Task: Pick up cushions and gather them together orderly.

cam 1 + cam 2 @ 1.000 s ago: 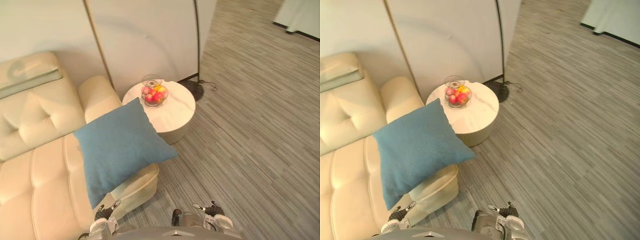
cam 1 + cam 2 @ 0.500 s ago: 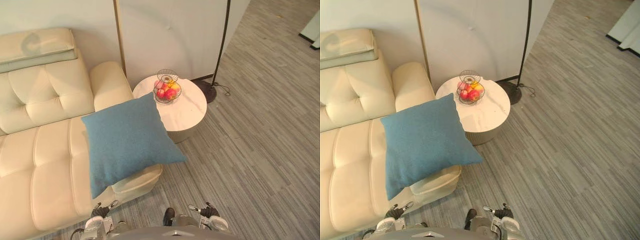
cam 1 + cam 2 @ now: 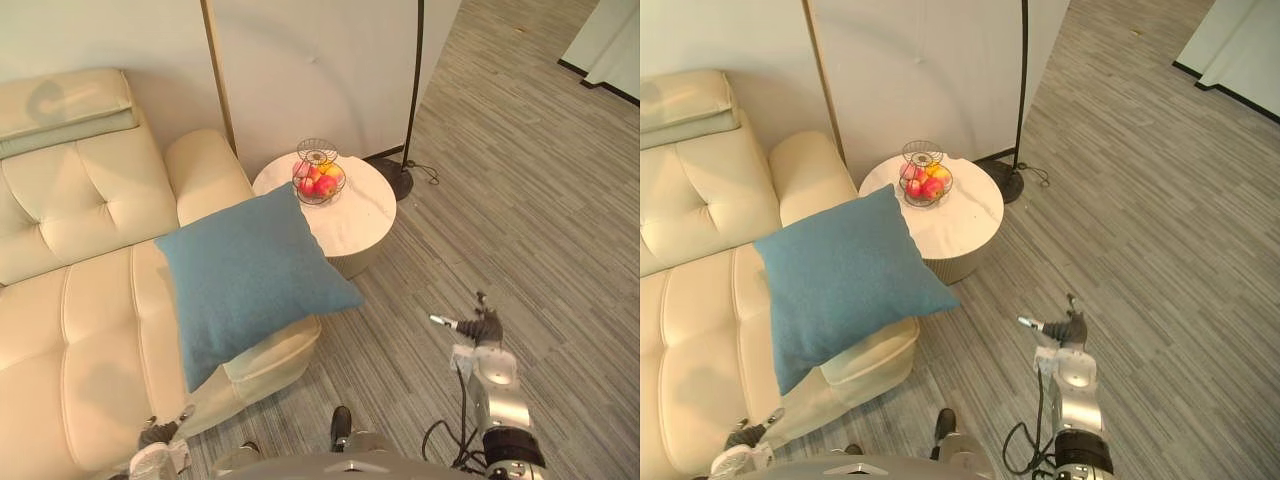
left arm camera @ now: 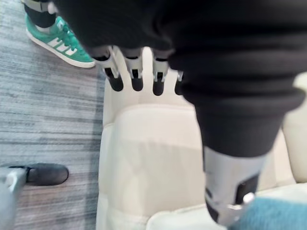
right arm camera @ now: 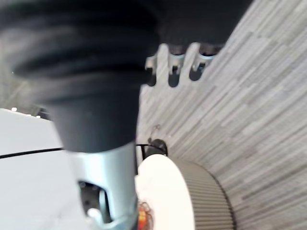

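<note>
Blue square fabric cushion [image 3: 250, 280] lying tilted on the end of the cream tufted leather sofa [image 3: 80, 330], one corner overhanging the seat edge beside the round white side table [image 3: 360, 220], which carries a wire basket of fruit [image 3: 319, 180]. Neither hand touches the cushion. Right hand [image 3: 480, 328] raised over the grey striped floor [image 3: 540, 180], fingers relaxed and empty. Left hand [image 4: 137, 79] low near the sofa front, fingers straight, holding nothing.
</note>
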Robot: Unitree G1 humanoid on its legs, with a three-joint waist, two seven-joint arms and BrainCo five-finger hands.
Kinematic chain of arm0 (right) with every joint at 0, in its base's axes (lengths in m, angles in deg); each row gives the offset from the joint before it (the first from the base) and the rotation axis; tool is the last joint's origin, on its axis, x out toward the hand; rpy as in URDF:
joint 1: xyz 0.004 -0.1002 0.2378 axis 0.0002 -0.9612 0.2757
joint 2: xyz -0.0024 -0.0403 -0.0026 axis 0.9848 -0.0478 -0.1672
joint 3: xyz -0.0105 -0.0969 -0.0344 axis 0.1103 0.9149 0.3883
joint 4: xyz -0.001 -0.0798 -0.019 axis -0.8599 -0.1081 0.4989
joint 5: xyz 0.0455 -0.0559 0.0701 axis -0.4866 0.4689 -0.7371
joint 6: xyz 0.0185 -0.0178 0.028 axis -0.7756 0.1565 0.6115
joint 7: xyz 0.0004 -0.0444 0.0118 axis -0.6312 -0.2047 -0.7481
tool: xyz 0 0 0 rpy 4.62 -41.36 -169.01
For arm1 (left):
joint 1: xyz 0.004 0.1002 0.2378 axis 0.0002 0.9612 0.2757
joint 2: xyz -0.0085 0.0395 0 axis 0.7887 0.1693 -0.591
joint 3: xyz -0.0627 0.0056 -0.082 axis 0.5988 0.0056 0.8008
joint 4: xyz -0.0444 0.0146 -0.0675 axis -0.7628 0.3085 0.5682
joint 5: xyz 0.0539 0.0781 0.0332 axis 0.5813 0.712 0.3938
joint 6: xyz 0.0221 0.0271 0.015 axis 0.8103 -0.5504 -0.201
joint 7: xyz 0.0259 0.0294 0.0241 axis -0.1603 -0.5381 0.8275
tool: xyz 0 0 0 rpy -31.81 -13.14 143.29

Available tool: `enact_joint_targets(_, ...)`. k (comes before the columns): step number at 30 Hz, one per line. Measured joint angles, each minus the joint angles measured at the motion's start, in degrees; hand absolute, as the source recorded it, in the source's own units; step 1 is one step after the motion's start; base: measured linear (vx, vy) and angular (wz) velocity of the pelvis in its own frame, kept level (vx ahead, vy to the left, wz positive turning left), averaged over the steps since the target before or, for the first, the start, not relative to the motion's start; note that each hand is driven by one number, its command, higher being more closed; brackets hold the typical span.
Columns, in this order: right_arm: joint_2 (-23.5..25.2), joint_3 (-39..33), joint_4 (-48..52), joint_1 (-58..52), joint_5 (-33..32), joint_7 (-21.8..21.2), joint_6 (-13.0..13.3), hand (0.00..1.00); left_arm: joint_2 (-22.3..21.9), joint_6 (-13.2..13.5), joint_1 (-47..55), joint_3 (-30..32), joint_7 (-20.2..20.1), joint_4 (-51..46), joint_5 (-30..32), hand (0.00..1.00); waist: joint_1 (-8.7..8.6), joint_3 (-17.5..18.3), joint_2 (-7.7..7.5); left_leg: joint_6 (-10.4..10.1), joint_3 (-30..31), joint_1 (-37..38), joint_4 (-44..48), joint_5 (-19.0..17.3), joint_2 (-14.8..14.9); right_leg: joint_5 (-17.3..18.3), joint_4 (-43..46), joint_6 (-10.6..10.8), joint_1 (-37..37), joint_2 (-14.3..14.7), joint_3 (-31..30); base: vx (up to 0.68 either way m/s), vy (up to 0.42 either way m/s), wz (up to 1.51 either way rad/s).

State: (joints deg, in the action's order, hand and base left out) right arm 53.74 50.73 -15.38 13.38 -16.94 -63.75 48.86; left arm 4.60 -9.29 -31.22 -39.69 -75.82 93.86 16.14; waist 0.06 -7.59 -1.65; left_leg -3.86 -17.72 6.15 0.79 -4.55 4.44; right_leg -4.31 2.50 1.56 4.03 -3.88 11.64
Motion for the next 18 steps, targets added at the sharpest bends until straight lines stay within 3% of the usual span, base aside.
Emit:
enact_joint_targets(4, -1.41, 4.43, 1.55, 3.56, -1.82, -0.64, 0.09, 0.0, 1.55, 0.21, -0.51, 3.65, 1.11, -6.38, -4.22, 0.0, 1.38, 0.1, 0.17, 0.36, 0.79, -0.19, -0.02, 0.38, -0.28, -1.09, -1.22, -0.21, -0.23, 0.0, 0.33, 0.0, 0.009, 0.05)
enact_joint_targets(9, -1.44, 10.52, 1.33, 7.99, -3.26, -1.37, 0.48, 0.0, 2.16, 1.25, -2.76, 3.08, 2.16, -11.81, -7.32, 0.0, 1.9, 0.21, 0.31, 0.88, 2.9, -1.48, 0.02, 0.92, -0.84, -1.75, -2.11, -0.29, -0.24, -0.5, 2.06, 0.01, 0.014, 0.2)
enact_joint_targets(14, -0.94, 20.43, -3.18, 15.93, -5.77, -2.44, 0.53, 0.0, 1.38, 2.69, -6.4, -5.98, 2.39, -17.94, -10.98, 0.0, 2.79, -0.05, 0.33, 1.59, 5.18, -6.1, 2.7, 0.76, -1.32, -2.92, -2.5, -0.34, 1.62, -1.44, 1.0, -0.03, 0.038, 0.21)
enact_joint_targets(18, 1.88, 24.03, -7.98, 22.48, -7.85, -2.54, 0.28, 0.0, -0.39, 3.35, -10.94, -10.87, 2.41, -18.89, -11.99, 0.0, 3.29, -3.67, 0.86, 2.14, 5.37, -10.56, 6.67, 0.36, -1.51, -4.3, -2.25, -0.43, 4.46, -2.1, -0.06, -0.11, 0.021, 0.08)
